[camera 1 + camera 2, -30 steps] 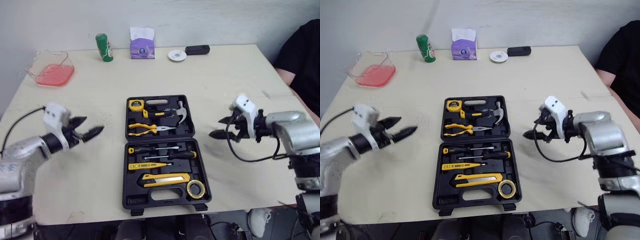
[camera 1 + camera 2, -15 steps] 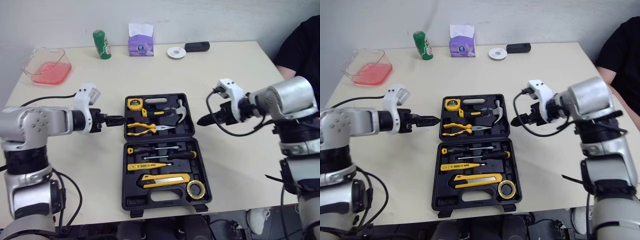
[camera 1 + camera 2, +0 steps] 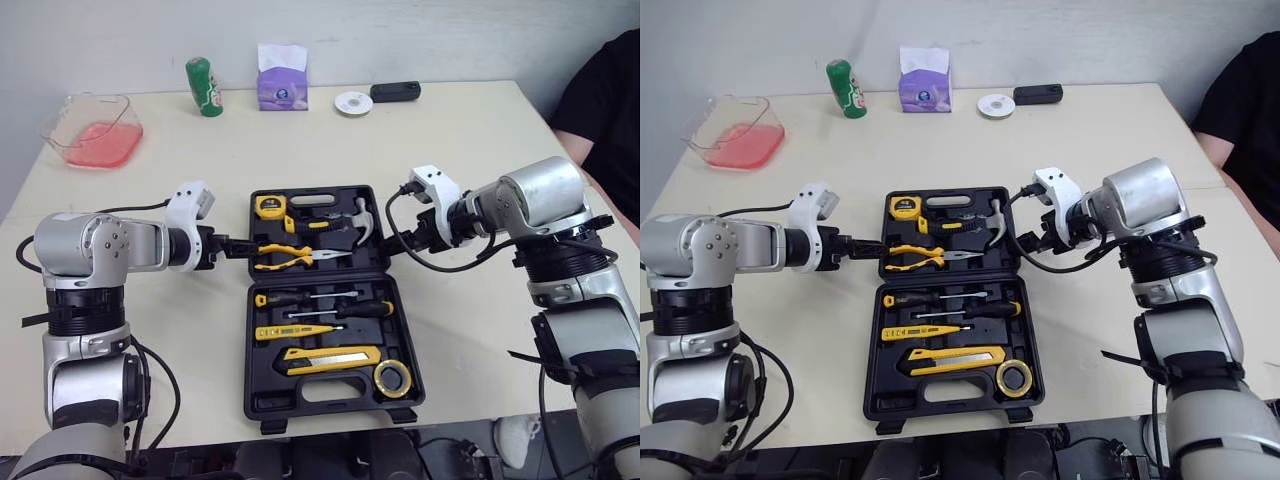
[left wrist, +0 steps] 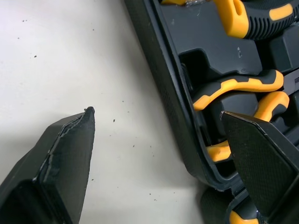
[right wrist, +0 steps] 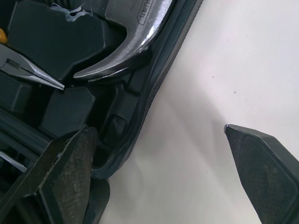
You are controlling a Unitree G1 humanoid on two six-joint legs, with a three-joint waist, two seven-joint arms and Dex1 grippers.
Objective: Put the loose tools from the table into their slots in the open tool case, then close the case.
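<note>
The open black tool case (image 3: 330,408) lies in the middle of the table. Its slots hold a tape measure (image 3: 271,209), hammer (image 3: 360,222), pliers (image 3: 290,258), screwdrivers (image 3: 330,308), a utility knife (image 3: 330,357) and a tape roll (image 3: 392,378). My left gripper (image 3: 238,246) is open at the left edge of the far half; in the left wrist view its fingers (image 4: 65,158) straddle the case rim (image 4: 163,70) beside the pliers handle (image 4: 238,86). My right gripper (image 3: 395,245) is open at the right edge, straddling the rim by the hammer head (image 5: 126,46).
At the table's far side stand a green can (image 3: 204,87), a purple tissue box (image 3: 282,82), a white disc (image 3: 353,103) and a black device (image 3: 395,92). A clear container with pink contents (image 3: 92,132) sits far left. A person in black (image 3: 600,100) is at the right.
Both arms have swung inward from the table's sides to the left and right edges of the case's far half. Both grippers stay open.
</note>
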